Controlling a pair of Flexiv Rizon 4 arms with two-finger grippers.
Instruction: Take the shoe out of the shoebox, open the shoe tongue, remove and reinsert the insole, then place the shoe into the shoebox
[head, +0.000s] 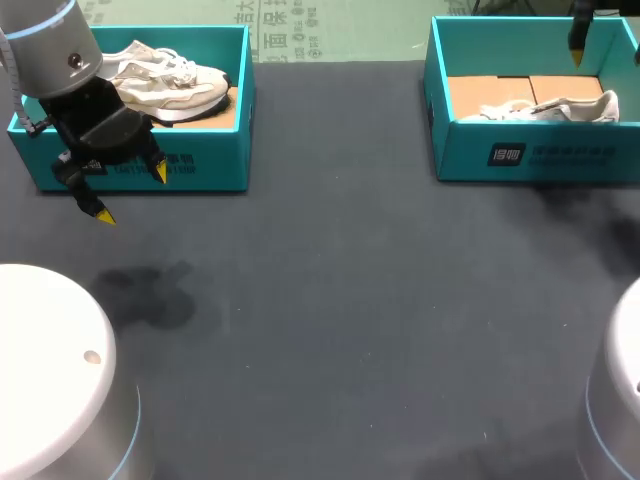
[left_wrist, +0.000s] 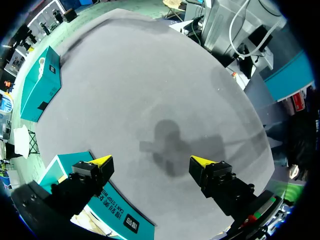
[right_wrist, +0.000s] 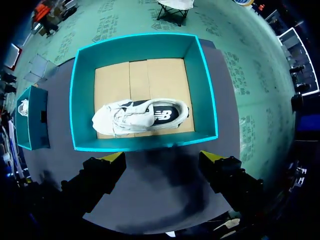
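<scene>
Right wrist view: my right gripper (right_wrist: 162, 159) is hanging, fingers apart, short of the shoe (right_wrist: 140, 116), and I am well above the shoebox (right_wrist: 202, 100) wall.

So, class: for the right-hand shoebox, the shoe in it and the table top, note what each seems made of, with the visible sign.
Shoebox: likely cardboard, matte teal walls; its bare brown floor panels show seams.
Shoe: off-white soft fabric, perhaps mesh; it lies slumped and creased, with laces.
Table top: dark grey matte covering, possibly cloth or mat; no glare, soft shadows.
</scene>
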